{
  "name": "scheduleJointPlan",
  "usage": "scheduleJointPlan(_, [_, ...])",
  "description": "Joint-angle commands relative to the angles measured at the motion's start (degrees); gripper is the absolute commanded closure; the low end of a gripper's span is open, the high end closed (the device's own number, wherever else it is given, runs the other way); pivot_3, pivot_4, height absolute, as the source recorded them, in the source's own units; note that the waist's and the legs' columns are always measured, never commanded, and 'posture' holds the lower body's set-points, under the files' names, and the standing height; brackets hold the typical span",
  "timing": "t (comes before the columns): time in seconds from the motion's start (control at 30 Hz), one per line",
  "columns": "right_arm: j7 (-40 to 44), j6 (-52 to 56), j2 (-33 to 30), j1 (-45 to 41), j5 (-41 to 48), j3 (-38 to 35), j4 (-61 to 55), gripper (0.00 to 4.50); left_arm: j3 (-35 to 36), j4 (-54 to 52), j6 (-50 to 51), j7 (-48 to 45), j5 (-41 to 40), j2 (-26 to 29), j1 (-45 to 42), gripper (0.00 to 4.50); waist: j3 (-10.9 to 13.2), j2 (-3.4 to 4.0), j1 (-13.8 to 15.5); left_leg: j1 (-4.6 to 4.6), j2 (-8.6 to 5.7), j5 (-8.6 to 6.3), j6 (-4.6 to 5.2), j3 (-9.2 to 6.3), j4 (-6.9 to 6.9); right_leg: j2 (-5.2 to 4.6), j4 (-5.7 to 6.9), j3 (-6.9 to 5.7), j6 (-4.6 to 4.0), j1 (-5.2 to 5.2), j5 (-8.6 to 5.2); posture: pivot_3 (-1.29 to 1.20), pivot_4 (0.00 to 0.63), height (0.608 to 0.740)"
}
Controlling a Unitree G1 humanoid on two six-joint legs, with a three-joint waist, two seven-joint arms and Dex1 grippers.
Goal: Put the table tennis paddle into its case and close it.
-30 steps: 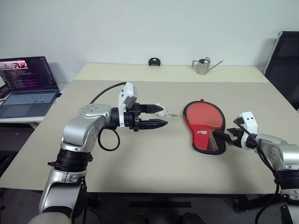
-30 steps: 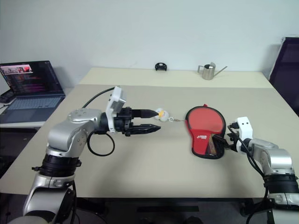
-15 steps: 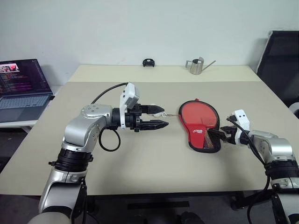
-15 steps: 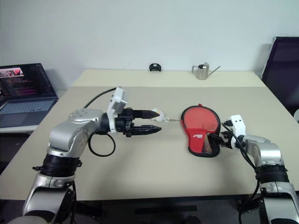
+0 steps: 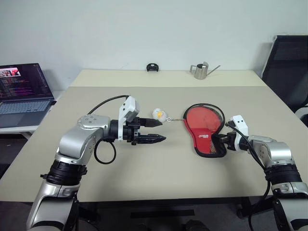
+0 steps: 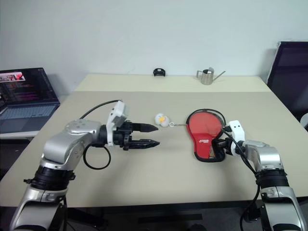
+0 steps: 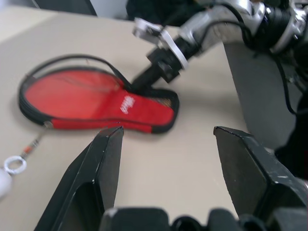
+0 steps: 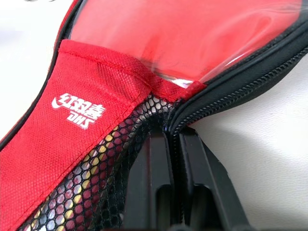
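The case (image 5: pixel 204 129) lies flat on the table, right of centre, red side up with a white logo, a black mesh pocket and black zipper edging. Its zipper edge arcs up loose around the round end. A glossy red face shows in that round part (image 8: pixel 192 33); I cannot tell the paddle apart from the case. My right gripper (image 5: pixel 219 141) is shut on the case's black zipper edge (image 8: pixel 226 101) at the narrow end. A white-yellow ball charm (image 5: pixel 159 114) hangs on a thin chain off the case's left tip. My left gripper (image 5: pixel 162 131) hovers open beside the charm, holding nothing.
An open laptop (image 5: pixel 23 89) sits on a side desk at the far left. A metal watering can (image 5: pixel 199 70) and a small black object (image 5: pixel 153 66) stand at the table's back edge. A black chair (image 5: pixel 288 62) is at the right.
My right gripper has closed onto the case's zipper edge at the narrow end. My left gripper has sunk a little and drawn back from the ball charm. The camera view has shifted.
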Motion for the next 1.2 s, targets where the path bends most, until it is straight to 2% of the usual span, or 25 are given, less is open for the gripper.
scheduleJointPlan(0.03, [0.59, 4.92, 1.36, 1.98, 1.39, 1.48, -3.59, 4.47, 0.26, -3.44, -0.45, -2.75, -1.46, 2.46, 1.20, 1.23, 0.00, 0.00, 0.00, -0.02, 0.00, 0.00, 0.00, -0.02, -0.01, 0.00, 0.00, -0.01, 0.00, -0.02, 0.00, 0.00, 0.150, 0.740])
scheduleJointPlan(0.27, [0.43, 12.13, 1.93, 4.00, 4.49, 0.25, -15.22, 4.47, 0.57, -4.61, -0.89, -6.53, -2.30, 6.35, 3.29, 1.23, 0.04, 0.05, -0.02, -0.10, 0.01, -0.01, -0.01, -0.04, -0.08, 0.00, -0.08, -0.02, -0.03, -0.09, -0.03, 0.00, 0.150, 0.740])
scheduleJointPlan(0.77, [-1.21, 21.72, 2.85, 11.86, 10.40, 2.06, -38.37, 4.47, 2.12, -11.11, 0.61, -8.09, -6.16, 10.72, 10.04, 1.23, 0.09, 0.07, 0.06, -0.11, 0.01, -0.01, -0.01, -0.05, -0.47, -0.03, -0.28, -0.04, -0.06, -0.16, -0.07, 0.00, 0.150, 0.740])
scheduleJointPlan(1.2, [-8.01, 34.29, 6.27, 19.37, 17.43, -5.40, -52.44, 4.47, 1.89, -14.45, -0.11, -8.26, -7.55, 13.30, 14.37, 1.23, 0.11, 0.08, 0.54, -0.18, -0.03, -0.01, -0.01, -0.06, -0.68, -0.11, -0.49, -0.08, -0.07, -0.20, -0.08, 0.00, 0.150, 0.740])
